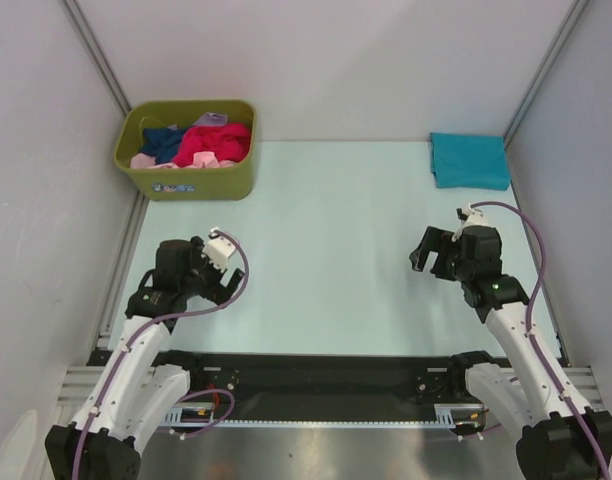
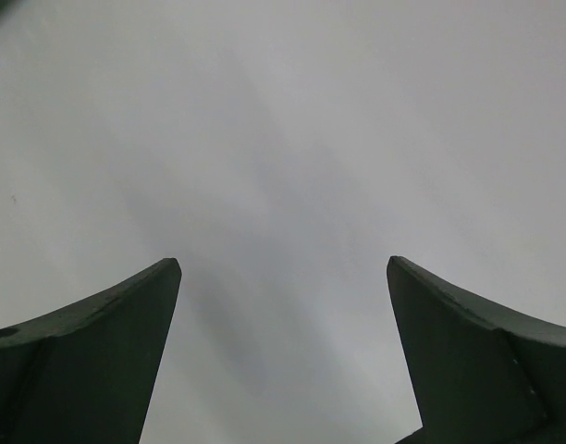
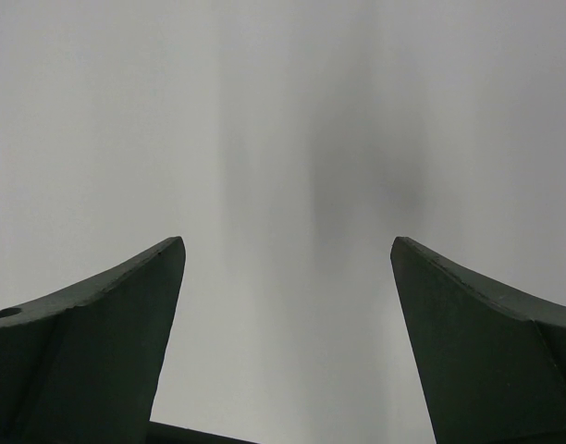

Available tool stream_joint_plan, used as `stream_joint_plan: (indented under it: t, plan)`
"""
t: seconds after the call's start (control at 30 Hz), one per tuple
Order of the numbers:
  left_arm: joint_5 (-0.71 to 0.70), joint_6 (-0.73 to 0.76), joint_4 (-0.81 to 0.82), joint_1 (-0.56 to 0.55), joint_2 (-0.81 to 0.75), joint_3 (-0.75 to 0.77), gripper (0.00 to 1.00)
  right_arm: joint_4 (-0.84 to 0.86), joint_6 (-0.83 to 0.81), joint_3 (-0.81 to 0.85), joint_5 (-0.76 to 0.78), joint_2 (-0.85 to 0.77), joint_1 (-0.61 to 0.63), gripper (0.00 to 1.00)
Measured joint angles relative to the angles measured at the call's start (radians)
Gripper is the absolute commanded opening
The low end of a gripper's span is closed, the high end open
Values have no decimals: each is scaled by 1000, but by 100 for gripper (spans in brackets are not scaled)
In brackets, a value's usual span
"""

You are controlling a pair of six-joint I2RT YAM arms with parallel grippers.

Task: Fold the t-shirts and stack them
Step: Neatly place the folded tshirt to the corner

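A teal-blue t-shirt lies folded at the far right corner of the table. More t-shirts sit bunched in the olive-green bin at the far left: a magenta-red one, a navy one and a pale pink one. My left gripper hovers open over the near left of the table, nothing between its fingers. My right gripper is open and empty too, at the near right, well short of the folded shirt. Both wrist views show only plain grey surface.
The pale green table top lies between grey enclosure walls with metal corner posts. The bin stands against the left wall. A black rail with the arm bases runs along the near edge.
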Motion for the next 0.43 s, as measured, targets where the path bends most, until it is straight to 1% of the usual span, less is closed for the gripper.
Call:
stream_joint_plan:
  t: [0.43]
  plan:
    - [7,7,13,3,-16,-4,100,-2,7,-8,0,-53,1,100]
